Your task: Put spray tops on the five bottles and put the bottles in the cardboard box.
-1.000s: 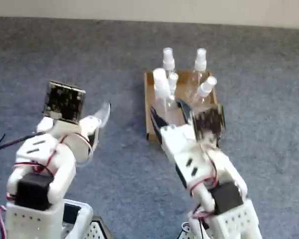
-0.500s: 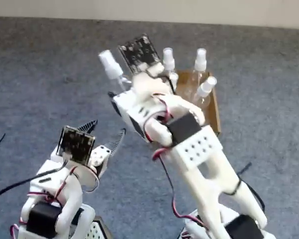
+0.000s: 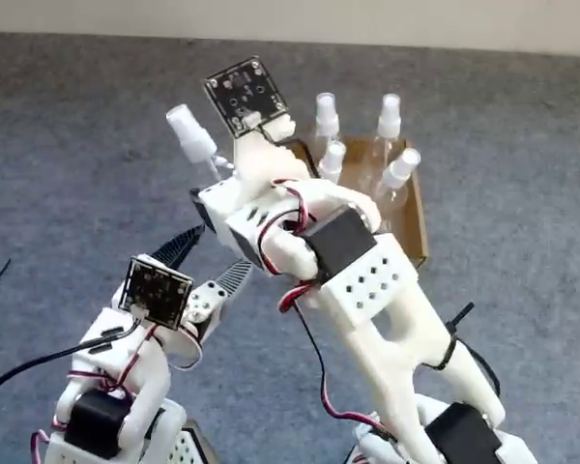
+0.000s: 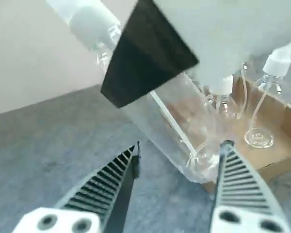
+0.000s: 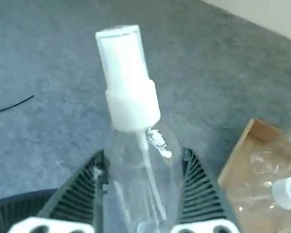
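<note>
"Above the grey counter [image 3: 68, 135], left of the cardboard box [image 3: 417, 208]: what is that right pincer [image 5: 143, 154] up to?"

"It is pinching a clear bottle [image 5: 131, 167] by its body, one ribbed black finger on each side. The bottle is held off the counter and leans away to the far left, clear of the box."

"Does it have its top on?"

"Yes. A white spray top [image 5: 128, 82] sits on the neck, and the thin dip tube runs down inside the glass."

"And the left pincer [image 4: 180, 145]?"

"Spread wide, holding nothing. It sits nearer and lower, at the left, pointing up toward the held bottle. From its own wrist camera the bottle's lower end shows between the two fingertips, but I cannot tell whether either one touches the glass."

"What about the box?"

"It lies on the counter to the right of the raised arm. Four more clear bottles are in it, each with a white top. The far pair [image 3: 327, 114] stands upright at the box's far end. The nearer pair [image 3: 403, 166] leans, tops tipped toward the right."

"Where do the arms cross?"

"They don't. The right arm stretches from the near right up across the middle, partly covering the box's left side, while the left arm is folded at the near left."
</note>
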`<state>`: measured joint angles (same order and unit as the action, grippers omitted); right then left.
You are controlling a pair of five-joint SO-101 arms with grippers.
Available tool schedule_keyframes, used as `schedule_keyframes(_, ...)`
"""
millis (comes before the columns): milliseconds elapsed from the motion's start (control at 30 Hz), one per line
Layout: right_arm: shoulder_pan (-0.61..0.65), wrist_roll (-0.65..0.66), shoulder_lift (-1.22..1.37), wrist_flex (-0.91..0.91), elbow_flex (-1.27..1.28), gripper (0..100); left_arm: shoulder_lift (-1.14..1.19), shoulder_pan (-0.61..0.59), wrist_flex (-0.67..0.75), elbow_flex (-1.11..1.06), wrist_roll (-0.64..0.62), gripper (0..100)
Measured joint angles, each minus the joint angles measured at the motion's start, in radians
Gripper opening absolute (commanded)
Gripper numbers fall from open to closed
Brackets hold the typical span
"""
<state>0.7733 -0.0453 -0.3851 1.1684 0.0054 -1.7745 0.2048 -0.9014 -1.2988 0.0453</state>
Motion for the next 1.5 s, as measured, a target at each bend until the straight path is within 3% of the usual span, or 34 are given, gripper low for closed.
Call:
schedule_keyframes(433,-0.018,0.066,-0.212,0.124,0.041,0.4,0.002,-0.034,0.026,-0.006,-0.002,24)
schedule_keyframes(733,-0.473,0.204,-0.218,0.153,0.074,0.4,-0.009,-0.049,-0.002,-0.032,0.0,24)
schedule_keyframes(833,-0.566,0.215,-0.218,0.153,0.13,0.4,0.0,-0.048,-0.002,-0.057,0.0,24)
schedule_keyframes(1033,-0.583,0.216,-0.249,0.028,0.396,0.4,-0.002,-0.058,-0.002,-0.064,0.0,24)
schedule_keyframes(1300,-0.583,0.203,-0.525,-0.216,0.758,0.3,-0.005,-0.055,0.006,-0.084,0.0,24)
schedule_keyframes(1500,-0.583,0.169,-0.488,-0.319,0.865,0.3,0.0,-0.055,0.026,-0.098,0.0,24)
